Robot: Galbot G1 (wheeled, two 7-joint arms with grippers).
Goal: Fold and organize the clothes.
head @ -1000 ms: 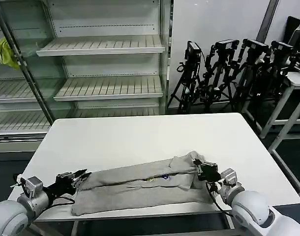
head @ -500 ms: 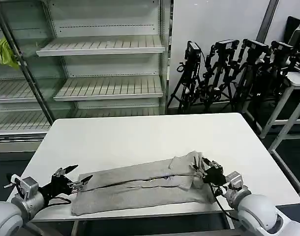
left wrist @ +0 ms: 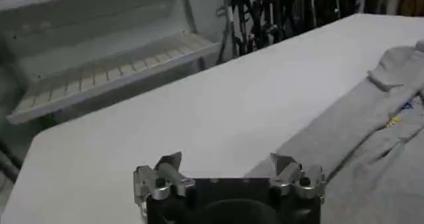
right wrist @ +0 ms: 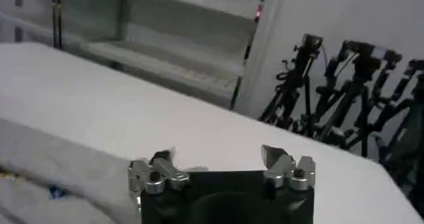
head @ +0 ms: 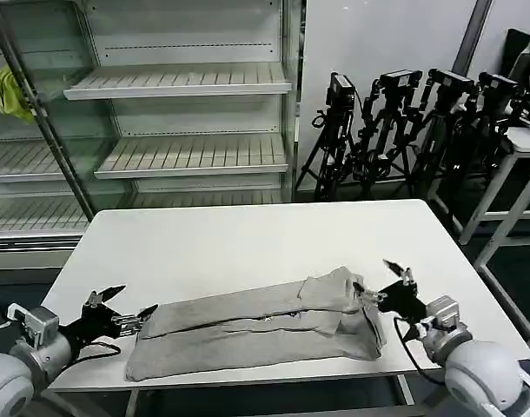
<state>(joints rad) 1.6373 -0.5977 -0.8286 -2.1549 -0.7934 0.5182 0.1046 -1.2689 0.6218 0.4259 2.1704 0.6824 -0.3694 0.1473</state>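
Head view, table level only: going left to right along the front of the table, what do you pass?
Left end effector, open, off the shirt's end → folded grey shirt lying along the white table → right end effector, open, just past the shirt's other end.

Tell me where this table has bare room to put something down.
The white table is bare across its far half, between the folded light grey fabric shirt and the shelving-side edge. The near edge is crowded: shirt flanked by the open left pincer and open right pincer.

lab: bare shop shelving [head: 182, 78], camera tripods [head: 404, 130] stored.
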